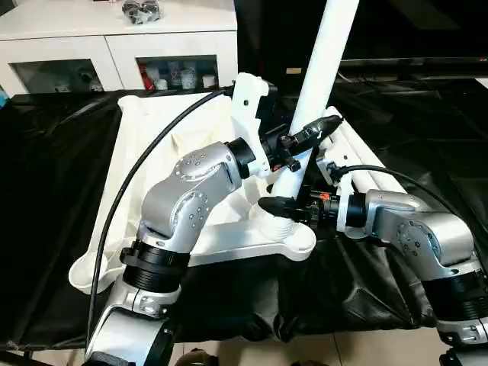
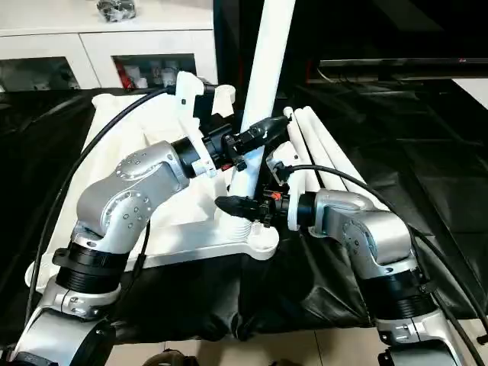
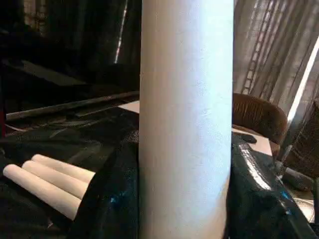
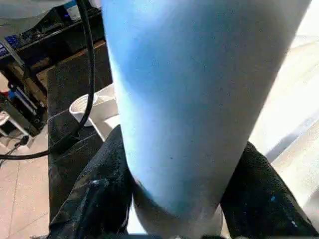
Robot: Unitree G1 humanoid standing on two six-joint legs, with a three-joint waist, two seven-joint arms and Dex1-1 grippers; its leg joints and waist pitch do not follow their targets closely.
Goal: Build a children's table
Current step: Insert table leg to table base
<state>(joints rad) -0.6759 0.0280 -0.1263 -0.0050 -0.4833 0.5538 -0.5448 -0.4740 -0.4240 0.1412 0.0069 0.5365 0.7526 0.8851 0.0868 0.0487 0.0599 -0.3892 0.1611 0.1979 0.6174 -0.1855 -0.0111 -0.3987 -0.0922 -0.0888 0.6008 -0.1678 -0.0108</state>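
The tabletop (image 1: pixel 152 145) lay upside down on the black sheet (image 1: pixel 46 229) that covered the work surface, ribs up, so that its round corner sockets faced the robot and could take the legs from above. Its left edge ran along the left part of the sheet, and its near right corner carried the socket (image 1: pixel 286 229) being worked on.

The left gripper (image 1: pixel 301 139) reached across from the left and was closed around the standing leg (image 1: pixel 320 69) a little way above the socket. Its fingers (image 1: pixel 320 126) sat on either side of the tube at a middling spread, set by the tube's width, probably to keep the leg upright and in line with the socket.

The leg rose steeply out of that near right corner, leaning slightly to the right, its threaded foot at the socket. Whether it was fully seated cannot be told.

Lower down, the right gripper (image 1: pixel 286 206) came in from the right and met the leg just above the socket. The right wrist view showed dark fingers (image 4: pixel 94 199) flanking the tube, but whether they pressed on it or merely bracketed it cannot be told. That low placement likely served to turn or push the foot home.

Toward the right edge of the sheet, just beside the tabletop, the three spare legs (image 2: pixel 324 145) lay side by side, handy for the remaining corners.
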